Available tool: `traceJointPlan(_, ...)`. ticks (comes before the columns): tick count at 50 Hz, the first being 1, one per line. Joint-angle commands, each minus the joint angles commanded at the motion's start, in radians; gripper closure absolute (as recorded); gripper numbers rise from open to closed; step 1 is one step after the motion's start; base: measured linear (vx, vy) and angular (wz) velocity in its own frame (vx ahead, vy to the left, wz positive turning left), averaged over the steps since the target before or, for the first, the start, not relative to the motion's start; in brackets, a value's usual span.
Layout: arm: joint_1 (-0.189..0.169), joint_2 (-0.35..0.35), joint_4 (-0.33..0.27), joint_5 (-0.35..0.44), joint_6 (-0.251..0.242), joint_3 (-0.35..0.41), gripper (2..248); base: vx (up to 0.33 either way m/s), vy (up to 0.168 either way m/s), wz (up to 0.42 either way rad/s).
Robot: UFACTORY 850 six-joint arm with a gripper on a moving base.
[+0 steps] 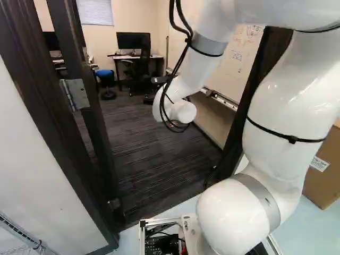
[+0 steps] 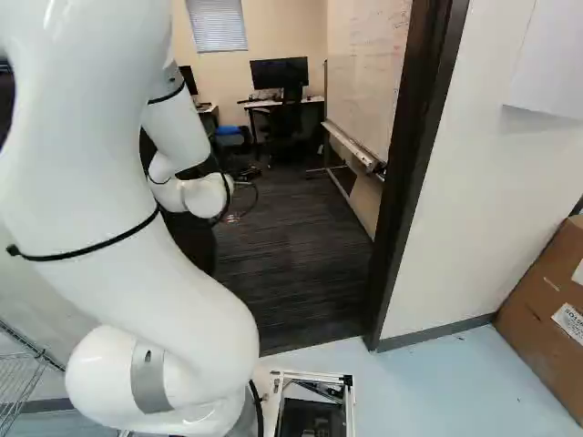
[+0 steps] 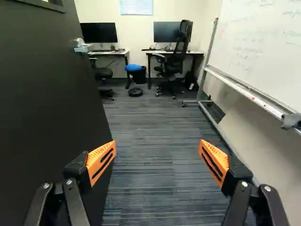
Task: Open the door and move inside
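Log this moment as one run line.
door: open | fingers: open, empty | arm: reaching into doorway | base: short of carpet | move inside: unfinished

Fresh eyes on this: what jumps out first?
The bulky white arm, filling the right of the left base view. Next, in the wrist view, the open gripper with vivid orange pads, beside the dark, open door. Farther in, a blue-topped stool on dark carpet.
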Motion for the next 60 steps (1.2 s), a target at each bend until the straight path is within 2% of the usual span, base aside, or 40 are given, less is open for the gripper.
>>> traceJointPlan(29, -0.136, 0.193, -0.009, -0.022, 0.0, 0.22, 3, 0.0, 0.0, 0.0)
traceJointPlan(45, -0.186, 0.262, -0.012, -0.031, 0.0, 0.299, 3, 0.0, 0.0, 0.0)
traceJointPlan(60, -0.217, 0.306, -0.014, -0.036, 0.0, 0.349, 3, 0.0, 0.0, 0.0)
